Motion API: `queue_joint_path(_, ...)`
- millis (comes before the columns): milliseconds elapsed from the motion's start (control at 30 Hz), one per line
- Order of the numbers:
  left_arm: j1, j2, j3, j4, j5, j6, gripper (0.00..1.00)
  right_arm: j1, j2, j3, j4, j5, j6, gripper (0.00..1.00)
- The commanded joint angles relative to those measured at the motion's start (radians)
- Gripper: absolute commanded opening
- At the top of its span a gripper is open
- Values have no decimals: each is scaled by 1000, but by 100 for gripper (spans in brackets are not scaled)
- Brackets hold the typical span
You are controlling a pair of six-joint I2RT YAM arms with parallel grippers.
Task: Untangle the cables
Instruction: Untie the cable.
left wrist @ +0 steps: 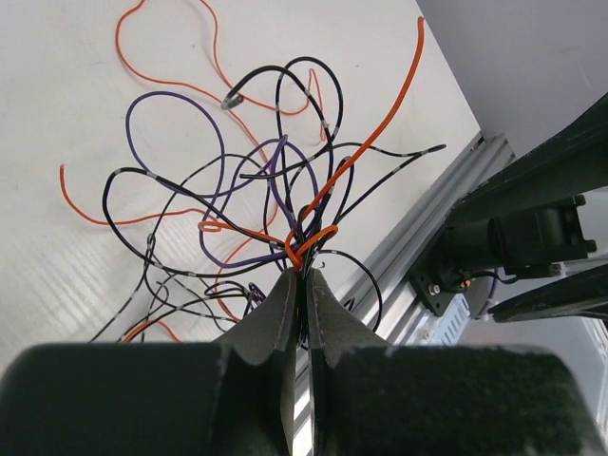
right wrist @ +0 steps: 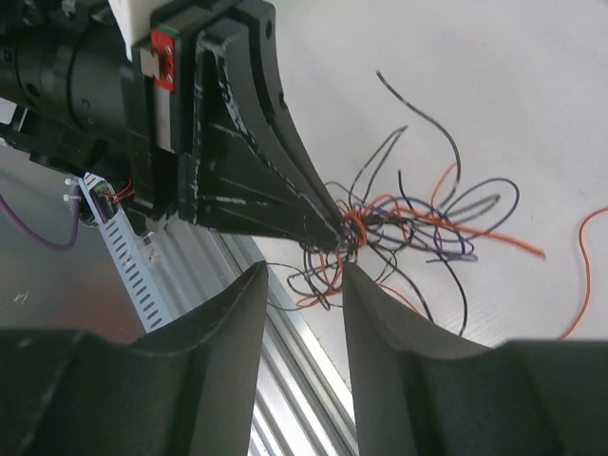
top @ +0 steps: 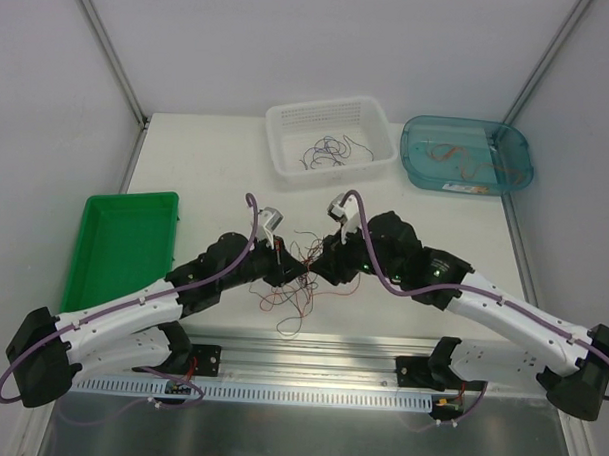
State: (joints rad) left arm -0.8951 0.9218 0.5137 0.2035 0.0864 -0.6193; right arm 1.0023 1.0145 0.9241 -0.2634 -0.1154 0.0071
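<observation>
starting at nine o'clock on my overhead view, the green tray point(top: 124, 244) sits on the desk point(top: 211, 180) with nothing i can make out in it. i guess it is a drop spot for sorted strands.

next along, the left pincer point(left wrist: 302, 277) is clamped shut on the cables point(left wrist: 285, 204), right at the knot where orange, black and purple strands cross. loops fan out from that pinch toward ten and twelve o'clock in its wrist view. holding at the knot makes sense to me: it anchors the bundle, so a pull from the other side should free one strand instead of dragging the whole lot.

seen from overhead, the tangle lies near the middle of the desk's near edge, between the two arms, with loose ends trailing toward six o'clock and the metal rail point(top: 310, 348). at twelve o'clock from it stands the white basket point(top: 286, 117), holding a few thin dark strands, well apart from the work.

the right pincer point(right wrist: 304, 275) faces the left one nose to nose, its jaws parted with a clear gap and gripping nothing. the knot sits just past its tips, at about one o'clock in its own view. i judge it is lined up to pick a single strand — the risk is catching several at once.

furthest right, at about one o'clock from the tangle, the blue tub point(top: 418, 132) holds some orange strands.
</observation>
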Motion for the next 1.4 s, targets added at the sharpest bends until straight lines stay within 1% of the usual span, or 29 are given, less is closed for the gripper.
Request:
queue_joint_path(0,2,5,51,1,50,-14,0,12,64,81,-20,-49,-71,41)
queue_joint_path(67,1,2,55,-1,67,-10,0,12,79,76,-17,-46,-78,41)
queue_joint_path(200,2,-9,60,-7,98,-2,0,12,96,73,-33,14,-102,41)
queue_joint_path(400,-1,-11,65,-10,141,13,0,12,117,78,-25,34,-108,40)
queue_joint_path(600,-4,-23,65,-10,134,24,0,10,144,73,-16,10,-101,35)
queue_joint_path(833,-7,-23,71,-10,142,43,0,12,156,51,9,-12,-82,23)
queue_joint_path(900,-8,-23,72,-10,147,47,0,12,159,51,12,-18,-82,21)
queue_joint_path(1233,-15,-37,71,-10,147,69,0,10,196,45,29,-56,-76,18)
queue_joint_path(1300,-15,-37,71,-10,145,69,0,10,199,47,29,-61,-76,15)
queue_joint_path(1333,-15,-38,71,-10,145,70,0,12,196,47,27,-58,-78,7)
queue_joint_path(1367,-15,-38,69,-10,142,70,0,10,191,44,27,-40,-78,2)
